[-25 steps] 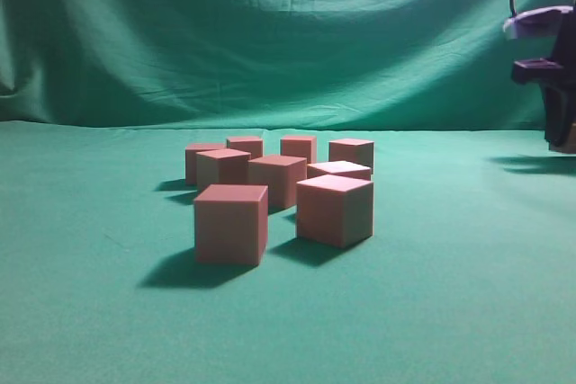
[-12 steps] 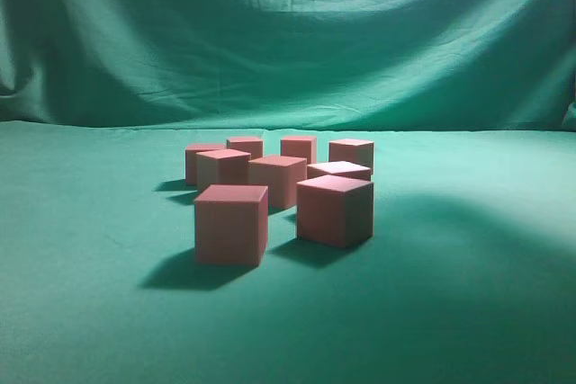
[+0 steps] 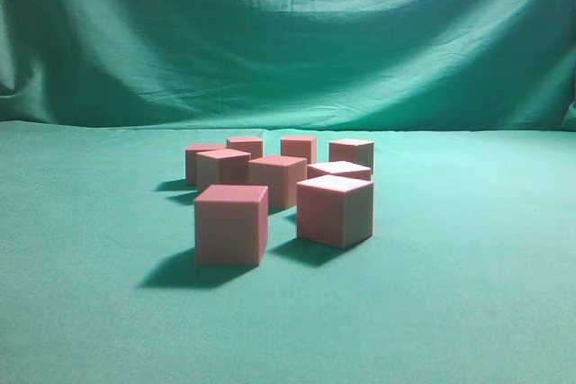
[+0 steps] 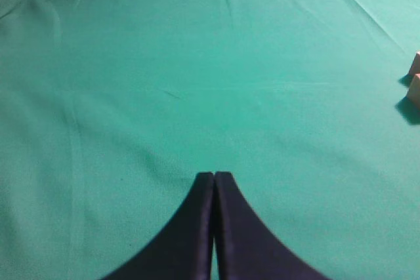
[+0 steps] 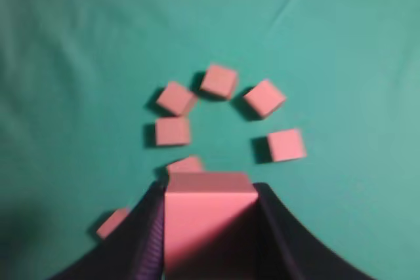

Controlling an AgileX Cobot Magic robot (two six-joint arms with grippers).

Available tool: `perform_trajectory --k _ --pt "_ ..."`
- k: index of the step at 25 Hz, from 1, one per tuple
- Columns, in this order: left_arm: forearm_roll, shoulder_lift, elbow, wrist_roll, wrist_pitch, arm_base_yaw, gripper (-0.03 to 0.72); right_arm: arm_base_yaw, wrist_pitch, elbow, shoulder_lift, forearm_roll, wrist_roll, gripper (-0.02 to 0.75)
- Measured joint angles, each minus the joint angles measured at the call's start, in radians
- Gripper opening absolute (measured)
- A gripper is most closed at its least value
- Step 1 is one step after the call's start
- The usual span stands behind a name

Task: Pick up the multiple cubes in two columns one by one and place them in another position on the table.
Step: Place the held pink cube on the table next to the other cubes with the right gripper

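Nine cubes (image 3: 270,182) are sitting in a loose cluster near the middle of the table (image 3: 468,312) in the exterior view, all resting flat on one face. Being cubes, they are showing no long axis; the two nearest are standing side by side but apart, the left one (image 3: 231,224) facing the camera nearly square-on and the right one (image 3: 335,210) turned so a vertical edge is pointing forward. One more cube (image 5: 209,218) is being held high above the cluster, clamped between the jaws of the right gripper (image 5: 209,227), its top face level. The left gripper (image 4: 214,191) is hanging low over bare cloth with its jaws pressed together, two cube corners (image 4: 414,80) showing at the right edge of its view.
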State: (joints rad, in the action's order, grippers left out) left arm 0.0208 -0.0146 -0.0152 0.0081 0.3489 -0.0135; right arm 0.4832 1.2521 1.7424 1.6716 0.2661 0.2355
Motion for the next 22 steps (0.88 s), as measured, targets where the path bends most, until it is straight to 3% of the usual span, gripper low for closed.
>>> perform_trajectory --k 6,11,22 --pt "0.000 0.000 0.000 0.000 0.000 0.000 0.000 0.275 -0.052 -0.161 0.052 0.006 0.008 0.251" --pt "0.000 0.000 0.000 0.000 0.000 0.000 0.000 0.432 -0.145 -0.173 0.162 -0.041 0.003 0.251" --pt "0.000 0.000 0.000 0.000 0.000 0.000 0.000 0.517 -0.249 -0.174 0.331 -0.343 -0.380 0.251"
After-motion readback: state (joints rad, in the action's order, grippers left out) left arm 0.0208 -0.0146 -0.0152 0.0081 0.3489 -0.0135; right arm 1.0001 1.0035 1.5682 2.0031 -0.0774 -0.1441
